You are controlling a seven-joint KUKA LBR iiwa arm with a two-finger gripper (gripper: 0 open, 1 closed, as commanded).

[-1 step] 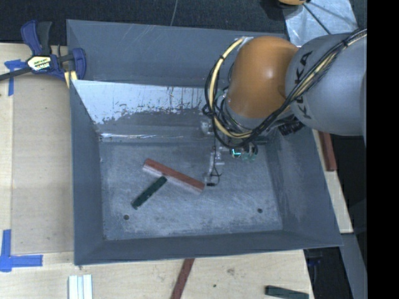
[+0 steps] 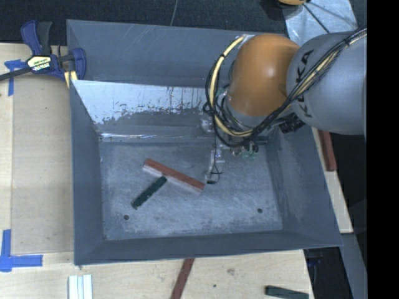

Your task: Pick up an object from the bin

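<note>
Two small things lie on the floor of the grey bin [image 2: 87,167], and both are left of the middle. Furthest left is a short dark stick [image 2: 149,192], maybe a pen, lying on a slant. Its top end touches a long, flat, red-brown strip [image 2: 171,173], which slants the other way, down toward the right. I cannot tell which of the two is on top where they meet. Just beside the right end of that strip is the gripper [image 2: 212,178], down low near the floor. It looks very close to the strip's tip, maybe touching it, but I cannot tell if the gripper is open or closed, and I see nothing held in it. Above it is the round orange cover [image 2: 262,73] with yellow and black cables [image 2: 218,98] looped around it, and then the big grey arm [image 2: 330,86] on the right. Some things could go wrong, I think. The strip is thin and lies flat, so a grab may slide off or just push it away. Being caught only at one end, it could tip and drop. A push could also knock the dark stick. Going too low could bump the floor.
</note>
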